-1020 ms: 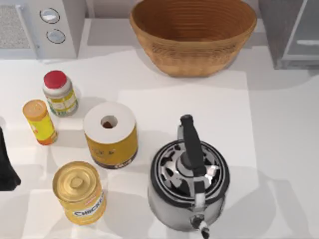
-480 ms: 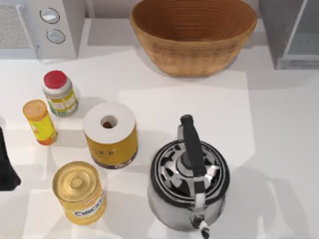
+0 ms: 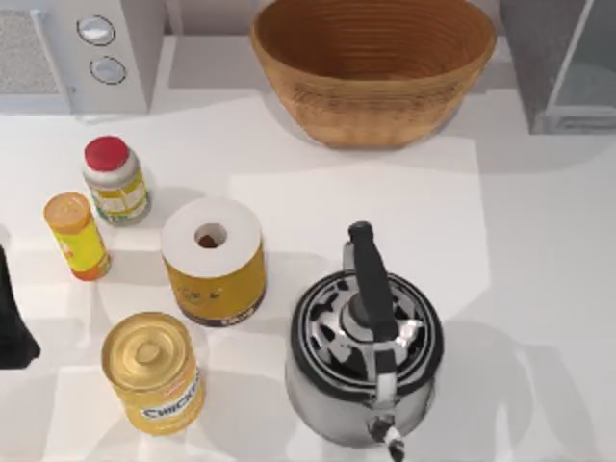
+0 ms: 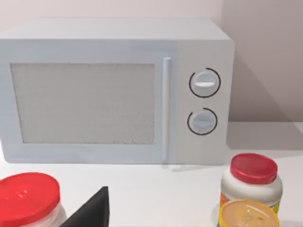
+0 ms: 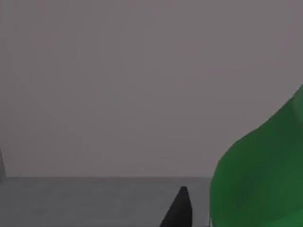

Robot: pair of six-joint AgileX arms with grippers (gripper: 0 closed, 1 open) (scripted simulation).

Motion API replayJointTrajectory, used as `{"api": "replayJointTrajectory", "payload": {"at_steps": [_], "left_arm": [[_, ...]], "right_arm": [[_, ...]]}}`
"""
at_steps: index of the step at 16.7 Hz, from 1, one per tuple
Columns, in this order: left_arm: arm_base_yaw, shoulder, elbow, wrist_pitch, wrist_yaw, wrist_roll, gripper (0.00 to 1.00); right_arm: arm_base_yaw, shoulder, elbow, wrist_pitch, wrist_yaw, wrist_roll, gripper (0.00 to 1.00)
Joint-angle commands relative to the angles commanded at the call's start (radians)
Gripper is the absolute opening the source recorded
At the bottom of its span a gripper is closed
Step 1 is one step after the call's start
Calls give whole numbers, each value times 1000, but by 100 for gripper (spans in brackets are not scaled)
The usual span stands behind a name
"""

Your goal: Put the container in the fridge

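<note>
Fridge (image 3: pixel 563 63) at counter (image 3: pixel 539 241) back right, door ajar. Right wrist view: green container (image 5: pixel 258 177) just beside right tool's dark fingertip (image 5: pixel 179 210), grey wall behind; can't tell if clamped. Left tool (image 3: pixel 12 313) parked at left edge, gap can't tell.

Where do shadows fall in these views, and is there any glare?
Top view: soft grey shadows fan across the white table beside the kettle, the basket and the jars; bright highlights glint on the kettle's metal lid. Left wrist view: even light, with a faint shadow under the microwave. Right wrist view: flat grey surface, no glare, a green shape at the edge.
</note>
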Motion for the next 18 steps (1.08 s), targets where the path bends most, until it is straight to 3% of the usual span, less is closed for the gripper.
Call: {"api": "replayJointTrajectory", "payload": {"at_steps": [12,18], "left_arm": [[0,0,0,0,0,0,100],[0,0,0,0,0,0,100]], "right_arm": [[0,0,0,0,0,0,98],[0,0,0,0,0,0,100]]}}
